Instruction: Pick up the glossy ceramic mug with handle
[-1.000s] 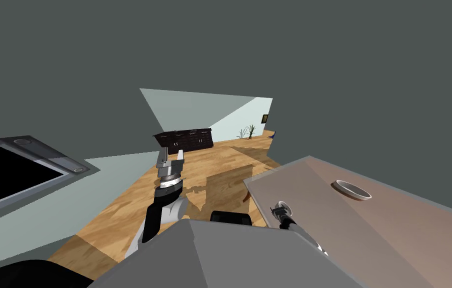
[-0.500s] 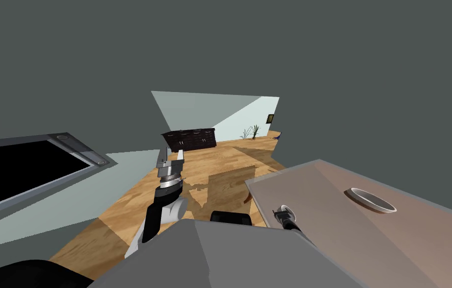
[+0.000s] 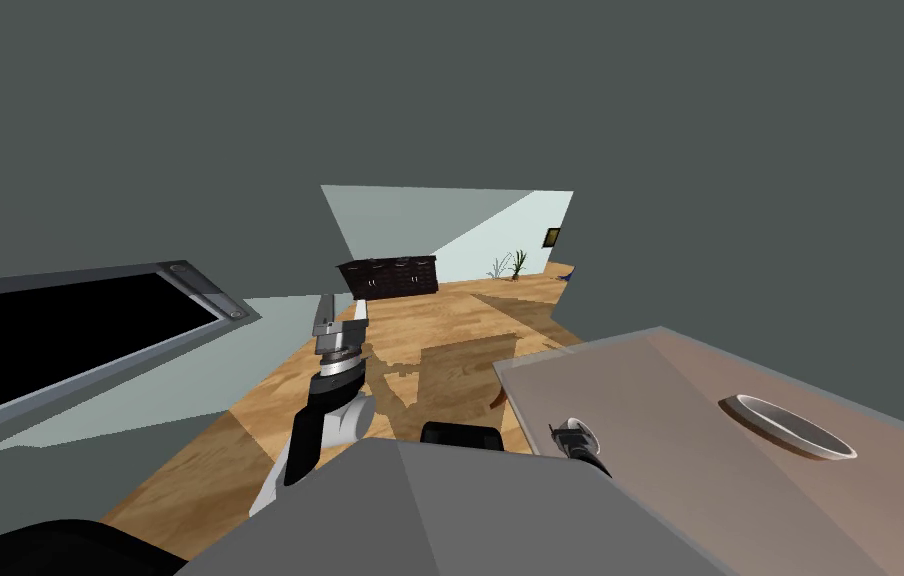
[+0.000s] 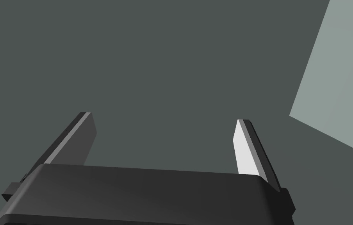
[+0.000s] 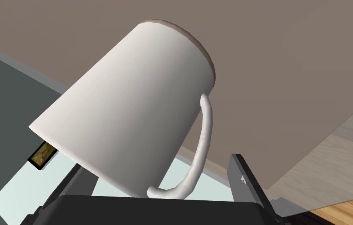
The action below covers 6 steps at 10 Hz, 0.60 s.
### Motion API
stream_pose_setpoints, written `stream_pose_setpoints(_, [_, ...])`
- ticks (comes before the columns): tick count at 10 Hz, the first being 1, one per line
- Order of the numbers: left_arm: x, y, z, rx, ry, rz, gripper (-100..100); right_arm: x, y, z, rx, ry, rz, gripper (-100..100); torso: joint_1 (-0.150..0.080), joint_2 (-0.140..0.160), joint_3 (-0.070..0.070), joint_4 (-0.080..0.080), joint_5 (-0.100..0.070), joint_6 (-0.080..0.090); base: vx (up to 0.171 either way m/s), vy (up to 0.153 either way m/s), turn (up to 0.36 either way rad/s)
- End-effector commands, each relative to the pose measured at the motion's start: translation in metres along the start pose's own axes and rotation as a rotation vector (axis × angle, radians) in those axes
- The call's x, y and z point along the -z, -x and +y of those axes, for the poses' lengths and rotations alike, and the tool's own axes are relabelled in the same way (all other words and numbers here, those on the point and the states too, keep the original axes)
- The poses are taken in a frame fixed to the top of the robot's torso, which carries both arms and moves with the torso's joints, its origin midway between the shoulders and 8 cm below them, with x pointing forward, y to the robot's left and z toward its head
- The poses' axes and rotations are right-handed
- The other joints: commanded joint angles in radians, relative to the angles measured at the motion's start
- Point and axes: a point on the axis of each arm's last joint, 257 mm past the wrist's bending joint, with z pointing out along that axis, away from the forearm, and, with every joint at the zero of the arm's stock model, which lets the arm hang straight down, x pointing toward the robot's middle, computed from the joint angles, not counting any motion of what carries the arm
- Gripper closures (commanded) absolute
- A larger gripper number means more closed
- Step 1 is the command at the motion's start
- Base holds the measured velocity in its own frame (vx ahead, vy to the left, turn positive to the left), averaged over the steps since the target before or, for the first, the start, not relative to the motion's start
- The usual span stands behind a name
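A plain white mug (image 5: 132, 113) with a thin loop handle (image 5: 203, 148) stands on the brown table (image 5: 289, 58), very close to my right hand. My right gripper (image 5: 156, 166) is open, and the mug's upper end and handle lie at its fingers (image 5: 246, 179), which are not pressing it. In the head view the mug (image 3: 581, 431) is small, near the table's near corner, with the right gripper (image 3: 566, 434) at it. My left gripper (image 3: 340, 312) is raised over the floor, fingers (image 4: 246, 148) apart and nothing between them.
A shallow white bowl (image 3: 788, 426) sits farther along the table (image 3: 680, 390) to the right. A framed black area (image 3: 50, 340) lies on the left. Wooden floor (image 3: 440, 340) runs ahead to a dark cabinet (image 3: 390, 275) by the far wall.
The whole head picture has swung, so I have turned: the bowl and the black frame have drifted right. The right gripper stays open at the mug. The left arm holds its pose.
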Motion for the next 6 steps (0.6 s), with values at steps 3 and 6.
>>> stream_pose_setpoints(3, [0.000, 0.000, 0.000, 0.000, 0.000, 0.000, 0, 0.014, -0.009, 0.000, -0.026, -0.025, -0.011, -100, 0.003, -0.001, -0.001, 0.000, 0.001, 0.000, -0.001, -0.008, 0.127])
stream_pose_setpoints(6, [0.000, 0.000, 0.000, 0.000, 0.000, 0.000, 0, 0.014, -0.008, -0.007, -0.107, -0.051, -0.017, -100, 0.001, 0.000, 0.000, 0.000, 0.000, 0.000, -0.019, -0.033, 0.069])
